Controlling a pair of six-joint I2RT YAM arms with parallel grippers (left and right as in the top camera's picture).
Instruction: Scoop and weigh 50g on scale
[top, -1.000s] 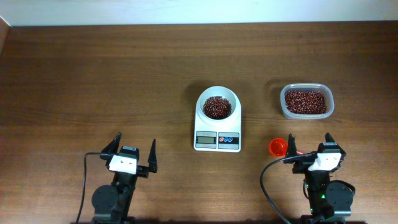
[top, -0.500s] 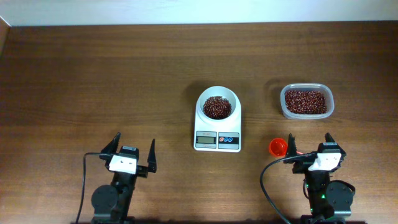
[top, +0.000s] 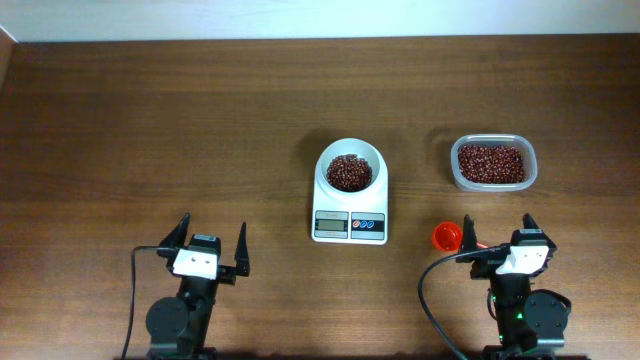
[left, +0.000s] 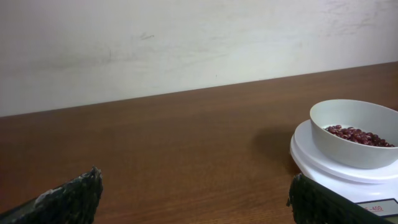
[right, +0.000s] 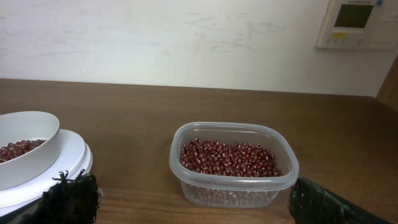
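Observation:
The white scale (top: 350, 226) stands mid-table with its round white bowl (top: 350, 156) on top, and dark red-brown beans (top: 348, 173) lie in the bowl. In the left wrist view the bowl (left: 348, 149) with beans (left: 359, 134) is at the right, just beyond my right-hand finger (left: 320, 204). An orange scoop (top: 446, 236) lies on the table beside the left finger of my right gripper (top: 498, 224). The right gripper is open and empty. My left gripper (top: 213, 228) is also open and holds nothing, left of and nearer than the scale.
A clear plastic tub (top: 532, 165) full of beans sits right of the scale; in the right wrist view the tub (right: 233, 190) stands straight ahead between the spread fingers. Bare brown tabletop lies to the left. A pale wall bounds the far edge.
The left gripper has shifted very slightly to the left. Nothing else has moved.

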